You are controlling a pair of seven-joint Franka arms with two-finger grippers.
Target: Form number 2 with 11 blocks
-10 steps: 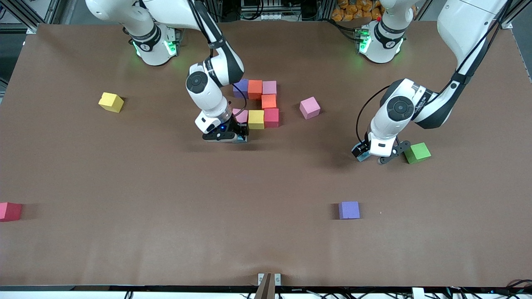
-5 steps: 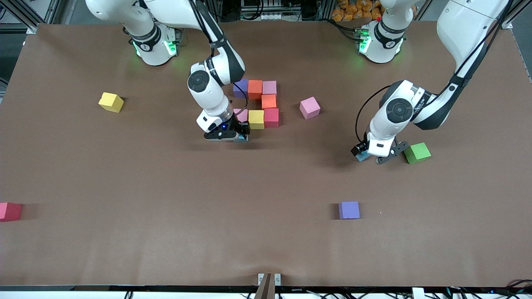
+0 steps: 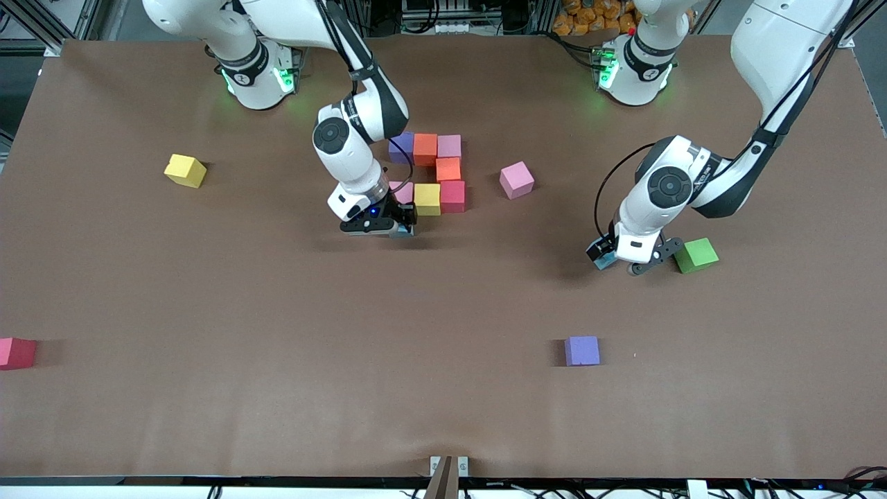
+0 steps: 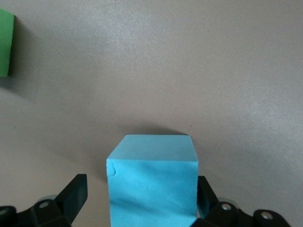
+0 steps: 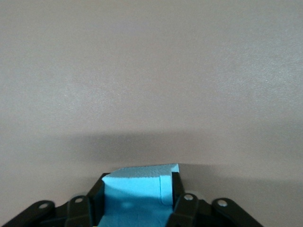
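Several blocks sit joined mid-table: purple (image 3: pixel 400 147), orange (image 3: pixel 425 148) and pink (image 3: pixel 449 146) in a row, then orange (image 3: pixel 448 168), red (image 3: pixel 452 195), yellow (image 3: pixel 427 199) and pink (image 3: pixel 402 190). My right gripper (image 3: pixel 400 229) (image 5: pixel 137 197) is down at the table just nearer the camera than that last pink block, shut on a light blue block (image 5: pixel 142 179). My left gripper (image 3: pixel 621 262) (image 4: pixel 141 191) stands open around another light blue block (image 4: pixel 151 175) (image 3: pixel 605 260) resting on the table; a gap shows at one finger.
A green cube (image 3: pixel 696 254) (image 4: pixel 4 45) lies close beside the left gripper. Loose blocks: pink (image 3: pixel 517 179) beside the group, purple (image 3: pixel 581 351) nearer the camera, yellow (image 3: pixel 185 170) and red (image 3: pixel 15 352) toward the right arm's end.
The right gripper with its light blue block has edged slightly toward the yellow block of the group. The left gripper has barely shifted, staying open around its block.
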